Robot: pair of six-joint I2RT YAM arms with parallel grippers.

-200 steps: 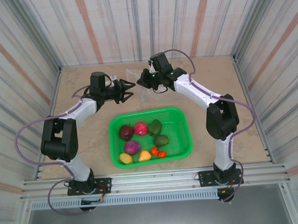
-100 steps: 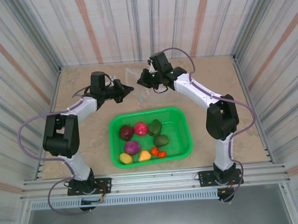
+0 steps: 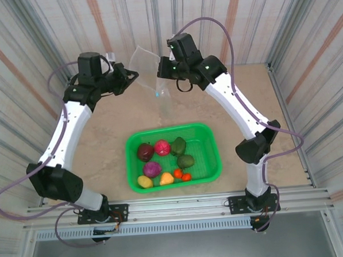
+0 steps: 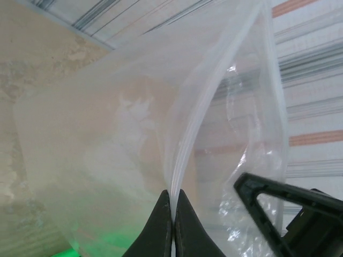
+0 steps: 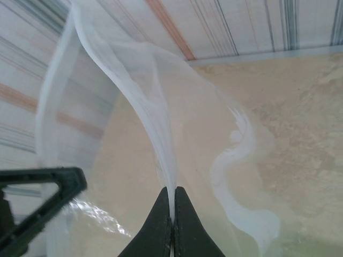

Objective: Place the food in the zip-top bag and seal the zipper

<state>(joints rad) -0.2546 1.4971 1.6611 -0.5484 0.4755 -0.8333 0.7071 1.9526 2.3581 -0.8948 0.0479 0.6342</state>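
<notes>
The left pincer point(image 4: 172, 213) is clenched on a thin edge of the zip-top bag point(image 3: 145, 61), its two tips pressed flat together with the film between them; the right pincer point(image 5: 172, 208) is clenched the same way on another part of that edge, and each wrist view shows the other pincer's dark frame just beyond the plastic. Both are held high over the far part of the worktop point(image 3: 111, 137), facing one another, left and right, with the bag stretched between them and its loose body hanging down toward the worktop. A small bluish slider tab point(image 3: 156, 95) shows below the held edge, so the zipper probably runs down that side rather than across the top, though the clear film is too faint from above to be sure (the wrist views show only folds and glare).

What the coming move turns on is this: the food point(image 3: 162, 147) lies on the near side of the bag and well below it, in the green basket point(image 3: 171, 128), which sits about midway between the two arms; neither arm is plainly nearer, and neither has a free pincer to reach it. My judgement is that the bag's mouth must be opened and one pincer let go before any piece can be carried from near to far.
</notes>
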